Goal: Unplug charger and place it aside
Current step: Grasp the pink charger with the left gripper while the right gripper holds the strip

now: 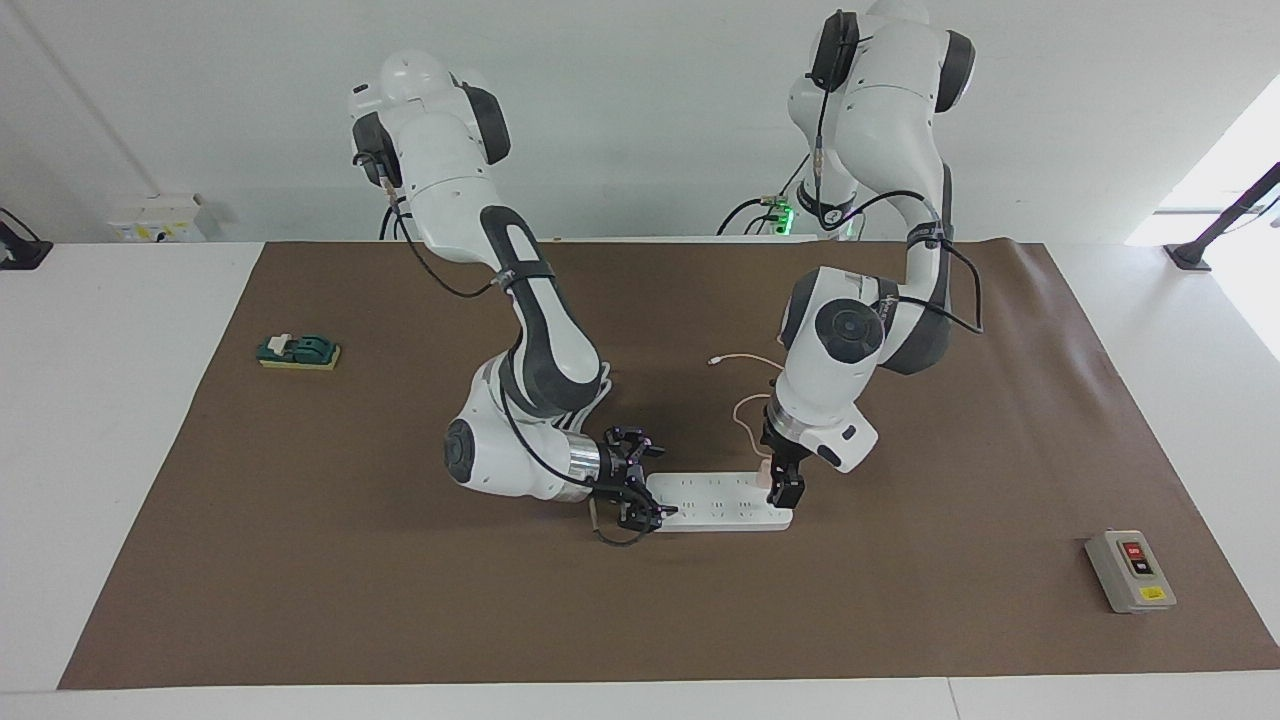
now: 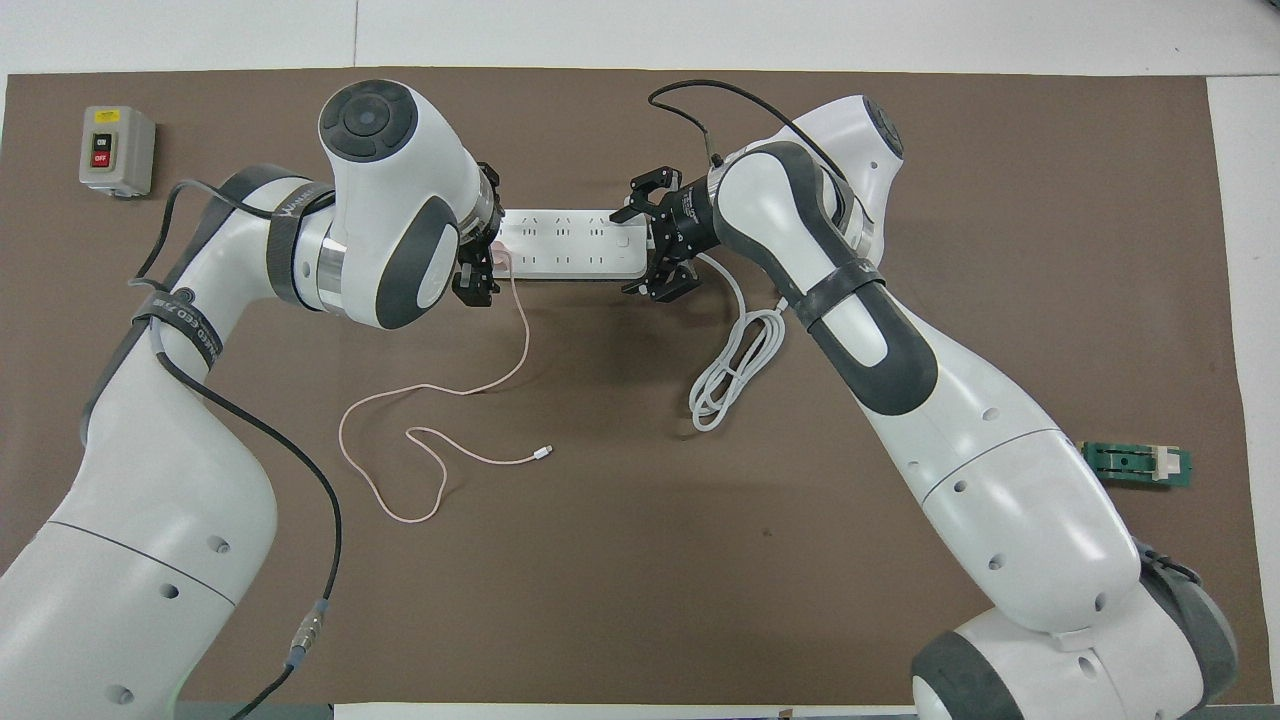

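Observation:
The white power strip [image 1: 720, 500] lies mid-table and also shows in the overhead view [image 2: 570, 243]. The charger [image 1: 763, 469] is a small pink cube plugged into the strip's end toward the left arm. Its thin pink cable [image 1: 745, 408] loops toward the robots, as the overhead view [image 2: 440, 388] also shows. In the overhead view the cube itself is partly hidden under the left arm. My left gripper [image 1: 785, 490] points down at that end of the strip, right beside the charger. My right gripper [image 1: 645, 490] lies low and tilted at the strip's other end.
The strip's thick white cord [image 2: 735, 370] lies coiled under the right arm. A grey switch box [image 1: 1130, 570] stands toward the left arm's end of the table. A green and yellow block [image 1: 298, 352] lies toward the right arm's end.

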`<state>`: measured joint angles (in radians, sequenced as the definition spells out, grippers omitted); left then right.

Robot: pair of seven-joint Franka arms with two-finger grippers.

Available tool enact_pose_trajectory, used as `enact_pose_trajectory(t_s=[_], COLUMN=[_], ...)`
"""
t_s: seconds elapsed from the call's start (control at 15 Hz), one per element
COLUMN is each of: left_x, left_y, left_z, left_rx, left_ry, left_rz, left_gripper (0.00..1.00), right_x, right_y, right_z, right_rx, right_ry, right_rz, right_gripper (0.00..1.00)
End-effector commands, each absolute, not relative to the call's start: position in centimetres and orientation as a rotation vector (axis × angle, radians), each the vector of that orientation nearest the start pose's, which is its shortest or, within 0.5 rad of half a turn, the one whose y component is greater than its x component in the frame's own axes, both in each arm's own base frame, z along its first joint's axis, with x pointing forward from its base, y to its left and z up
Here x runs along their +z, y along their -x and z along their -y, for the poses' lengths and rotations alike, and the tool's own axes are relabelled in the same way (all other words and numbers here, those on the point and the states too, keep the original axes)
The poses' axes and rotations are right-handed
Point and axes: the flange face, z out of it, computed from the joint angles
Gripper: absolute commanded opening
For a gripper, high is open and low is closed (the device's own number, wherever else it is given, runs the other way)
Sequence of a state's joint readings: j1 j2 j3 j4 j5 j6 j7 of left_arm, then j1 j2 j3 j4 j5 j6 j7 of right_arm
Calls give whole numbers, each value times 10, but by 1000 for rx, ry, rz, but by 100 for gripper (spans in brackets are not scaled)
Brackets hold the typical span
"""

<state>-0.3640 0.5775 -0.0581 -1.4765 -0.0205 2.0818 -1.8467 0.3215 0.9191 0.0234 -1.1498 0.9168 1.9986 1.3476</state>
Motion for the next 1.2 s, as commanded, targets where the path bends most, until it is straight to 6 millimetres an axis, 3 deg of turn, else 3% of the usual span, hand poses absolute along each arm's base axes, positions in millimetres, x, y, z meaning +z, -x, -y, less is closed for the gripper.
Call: enact_pose_trajectory(t_s=[0.0,0.27,0.73,0.87,1.0,1.07,1.13], left_x=[345,344,341,342,342,342,342], left_y=[-641,-642,-641,-641,-642,-642,-643], left_z=[281,276,276,276,275,275,276], left_rx=[10,14,15,12,7,7,6], left_ry=[2380,2373,2378,2388,2393,2399,2400], left_rz=[2109,2104,2099,2092,2097,2089,2090], left_gripper=[100,99,74,62,30,27,26], right_x=[249,246,238,236,236,235,235], right_y=[-720,-721,-724,-724,-724,-722,-722], right_z=[-300,-302,-299,-298,-300,-304,-304], right_rx=[827,783,730,728,715,717,716], right_ry=[1912,1930,1959,1958,1954,1961,1962], right_rz=[-1622,-1623,-1599,-1602,-1603,-1600,-1600], right_gripper=[100,100,100,100,100,93,75])
